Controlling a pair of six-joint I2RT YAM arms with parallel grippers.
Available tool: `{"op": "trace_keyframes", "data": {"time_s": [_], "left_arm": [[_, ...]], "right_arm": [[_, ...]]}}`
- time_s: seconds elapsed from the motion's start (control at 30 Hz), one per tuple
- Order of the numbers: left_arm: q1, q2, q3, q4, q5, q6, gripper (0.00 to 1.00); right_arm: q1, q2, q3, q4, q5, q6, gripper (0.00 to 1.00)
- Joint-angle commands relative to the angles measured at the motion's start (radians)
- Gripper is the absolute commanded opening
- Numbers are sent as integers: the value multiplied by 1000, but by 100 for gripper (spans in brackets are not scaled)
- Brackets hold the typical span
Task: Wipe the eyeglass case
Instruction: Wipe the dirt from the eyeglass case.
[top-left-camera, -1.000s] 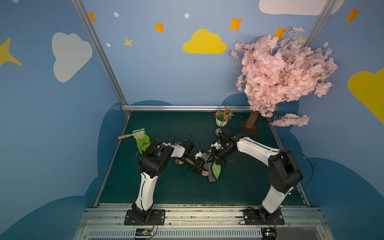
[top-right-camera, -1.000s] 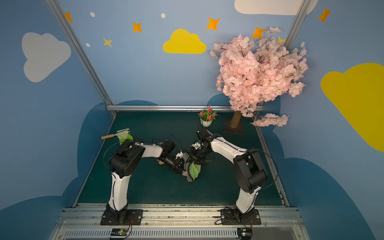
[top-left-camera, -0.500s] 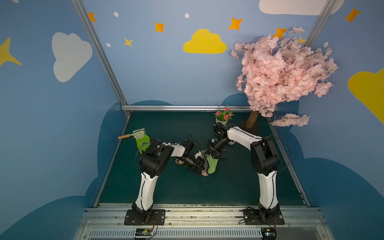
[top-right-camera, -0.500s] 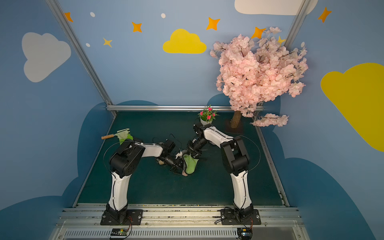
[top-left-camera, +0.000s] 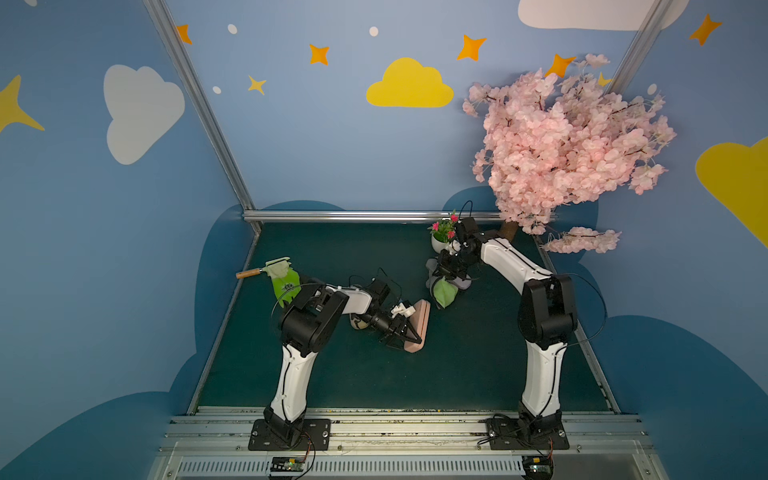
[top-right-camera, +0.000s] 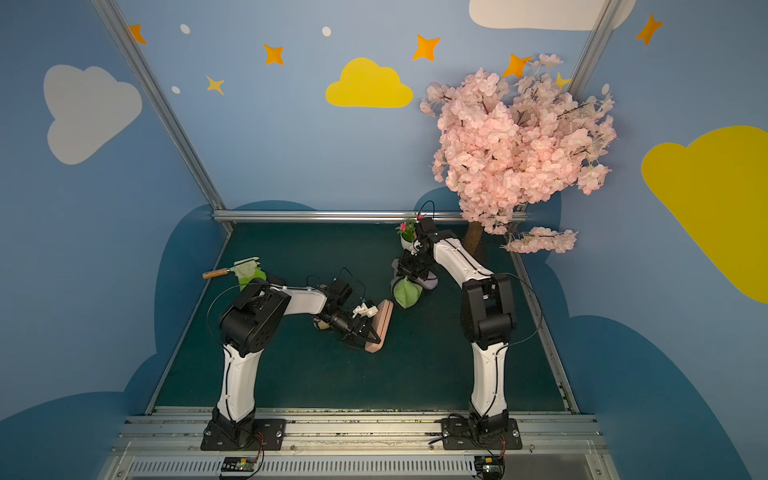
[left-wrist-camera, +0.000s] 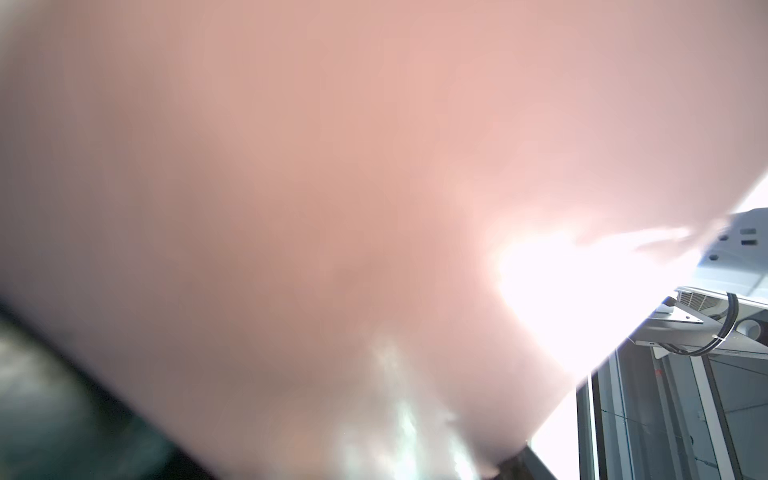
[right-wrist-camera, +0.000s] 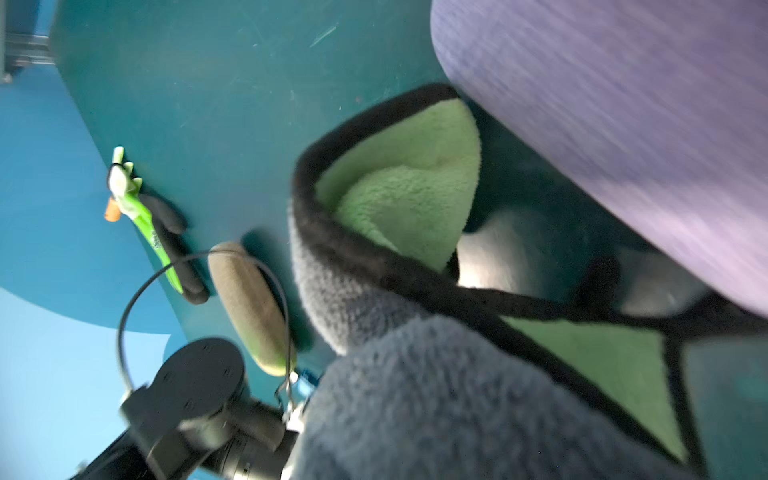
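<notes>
Two top views: we read the worktop (top-left-camera: 478, 365) as a dial, with 12 at the back rail (top-left-camera: 374, 216) and 6 at the near edge.
eyeglass case: pink (top-left-camera: 422, 318) (top-right-camera: 384, 318), it sits at the centre of the dial in both top views, up on its long edge and running from about 6 toward 12. We cannot tell whether its low end touches the worktop. In the left wrist view it is a pink blur (left-wrist-camera: 332, 187) across nearly the whole frame.
left tool: (top-left-camera: 405, 338) it lies low at the centre, its black fingers clamped on the 6 o'clock end of the eyeglass case.
right tool: (top-left-camera: 446, 276) it hangs at 1 o'clock from the eyeglass case, jaws together and pinching the cloth.
cloth: (top-left-camera: 444, 293) (right-wrist-camera: 407, 199) green on one face, grey on the other, with a black hem. It hangs bunched and clear of the eyeglass case.
purple ribbed item: (top-left-camera: 463, 283) (right-wrist-camera: 623, 124) it lies just beside the cloth, on its 3 o'clock side. We cannot tell what it is.
beige oval: (top-left-camera: 356, 324) (right-wrist-camera: 249, 303) it lies under the left forearm, at 9 o'clock from the eyeglass case.
green glove: (top-left-camera: 284, 286) it lies at the 10 o'clock rim, with a wooden-handled brush (top-left-camera: 274, 268) on it.
flower pot: (top-left-camera: 440, 243) it stands between 12 and 1, near the back rail.
blossom tree: (top-left-camera: 569, 153) it fills the 1 to 2 o'clock corner.
</notes>
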Motion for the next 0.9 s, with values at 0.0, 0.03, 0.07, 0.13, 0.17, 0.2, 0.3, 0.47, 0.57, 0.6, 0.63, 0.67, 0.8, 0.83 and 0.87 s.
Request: {"op": "trace_keyframes", "data": {"time_s": [0.0,0.03,0.07,0.13,0.17,0.2,0.3,0.47,0.57,0.6,0.63,0.67,0.8,0.83,0.87], "left_arm": [[-30,42,-37,-61,-148,8,3],[-30,41,-39,-60,-148,8,3],[-30,39,-38,-61,-148,8,3],[-30,39,-39,-60,-147,9,3],[-29,41,-39,-61,-147,11,3],[-30,41,-39,-61,-147,11,3],[-28,39,-39,-58,-146,15,3],[-15,33,-37,-60,-152,6,3],[-7,38,-37,-56,-152,-13,3],[-7,38,-38,-54,-154,-17,3],[-7,36,-41,-49,-155,-23,3],[-6,33,-48,-42,-156,-30,3],[6,19,-88,23,-155,-82,3],[8,18,-93,34,-153,-92,3],[8,17,-93,38,-152,-96,3]], "right_arm": [[49,107,-11,-16,-40,-22,0],[65,116,-17,-16,-59,-34,0],[81,118,-28,-16,-77,-45,0],[112,114,-71,3,-115,-59,0],[123,114,-103,19,-151,-59,0],[131,114,-137,32,-190,-55,0],[148,97,-285,174,-359,-13,0],[149,-31,-489,387,-608,36,0],[144,-124,-534,328,-580,11,0],[142,-146,-542,298,-563,4,0],[139,-173,-553,265,-536,-3,0],[134,-199,-569,244,-507,-7,0],[104,-296,-651,243,-461,42,0],[96,-318,-680,262,-455,67,0],[94,-333,-700,280,-459,89,0]]}}
